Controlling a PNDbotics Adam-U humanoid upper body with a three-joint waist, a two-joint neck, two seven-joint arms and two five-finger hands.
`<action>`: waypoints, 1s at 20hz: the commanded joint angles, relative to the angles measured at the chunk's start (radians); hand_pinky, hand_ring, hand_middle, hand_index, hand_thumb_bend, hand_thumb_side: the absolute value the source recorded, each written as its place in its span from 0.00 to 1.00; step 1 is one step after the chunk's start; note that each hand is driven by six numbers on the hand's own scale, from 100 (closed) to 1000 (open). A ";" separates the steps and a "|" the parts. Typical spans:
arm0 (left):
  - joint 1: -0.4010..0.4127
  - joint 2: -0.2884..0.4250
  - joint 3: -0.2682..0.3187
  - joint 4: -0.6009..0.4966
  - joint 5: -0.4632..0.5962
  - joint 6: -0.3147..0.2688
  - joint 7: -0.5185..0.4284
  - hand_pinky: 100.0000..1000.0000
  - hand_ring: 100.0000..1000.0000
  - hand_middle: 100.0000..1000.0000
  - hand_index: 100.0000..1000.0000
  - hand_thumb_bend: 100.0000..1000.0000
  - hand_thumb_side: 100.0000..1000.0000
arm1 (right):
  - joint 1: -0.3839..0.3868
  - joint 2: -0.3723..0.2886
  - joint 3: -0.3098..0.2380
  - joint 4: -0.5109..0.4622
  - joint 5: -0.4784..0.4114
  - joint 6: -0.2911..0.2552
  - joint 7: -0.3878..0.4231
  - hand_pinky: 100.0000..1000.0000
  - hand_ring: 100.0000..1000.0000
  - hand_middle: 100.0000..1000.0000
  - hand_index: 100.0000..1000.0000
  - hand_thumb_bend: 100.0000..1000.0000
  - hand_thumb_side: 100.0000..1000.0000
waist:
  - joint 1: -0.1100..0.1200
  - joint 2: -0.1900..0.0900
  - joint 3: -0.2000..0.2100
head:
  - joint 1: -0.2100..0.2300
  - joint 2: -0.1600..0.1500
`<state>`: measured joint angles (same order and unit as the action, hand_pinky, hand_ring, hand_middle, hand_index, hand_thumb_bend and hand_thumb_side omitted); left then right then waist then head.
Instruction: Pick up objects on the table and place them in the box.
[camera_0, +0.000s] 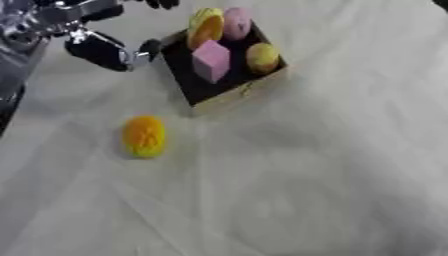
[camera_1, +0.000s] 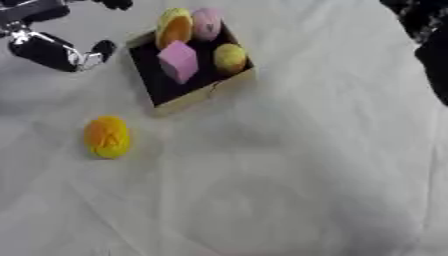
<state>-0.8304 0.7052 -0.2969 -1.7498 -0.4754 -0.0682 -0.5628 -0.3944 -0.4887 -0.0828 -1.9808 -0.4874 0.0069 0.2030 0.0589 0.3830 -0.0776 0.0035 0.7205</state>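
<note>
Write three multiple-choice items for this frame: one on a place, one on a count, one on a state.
1. Where is the orange object?
A. in the box
B. on the cloth, nearer the camera than the box
C. in the left hand

2. How many objects lie in the box?
A. two
B. four
C. six

3. What is the left hand holding?
A. nothing
B. the pink block
C. the box

Key: 1 B, it lies alone on the white cloth; 2 B, two yellowish and two pink pieces show inside; 3 A, nothing shows in it beside the box.

Two head-mounted eyes, side by side, looking steeply down; both share the box (camera_0: 229, 92) and white cloth (camera_0: 306, 190), slightly offset.
</note>
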 joint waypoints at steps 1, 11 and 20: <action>0.039 0.095 0.022 -0.124 0.035 0.022 0.004 0.85 0.81 0.77 0.90 0.12 0.06 | -0.004 -0.027 -0.011 -0.019 -0.008 -0.001 -0.005 1.00 0.89 0.54 0.76 0.00 0.47 | -0.020 -0.040 0.006 | -0.008 0.003; 0.261 0.223 0.019 -0.250 0.063 -0.024 0.037 0.84 0.81 0.77 0.89 0.15 0.06 | -0.005 -0.026 -0.014 -0.019 -0.005 -0.004 -0.008 1.00 0.89 0.54 0.76 0.00 0.47 | -0.027 -0.030 0.023 | -0.014 -0.001; 0.330 0.248 0.001 -0.250 0.054 -0.075 0.009 0.82 0.79 0.76 0.94 0.17 0.07 | -0.008 -0.022 -0.013 -0.019 -0.004 -0.003 -0.007 1.00 0.89 0.54 0.76 0.00 0.47 | -0.030 -0.025 0.016 | -0.013 -0.005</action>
<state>-0.4940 0.9163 -0.2995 -1.9854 -0.4198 -0.1360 -0.5475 -0.3923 -0.4890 -0.0857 -1.9808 -0.4904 0.0049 0.1968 0.0461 0.3804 -0.0617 -0.0106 0.7206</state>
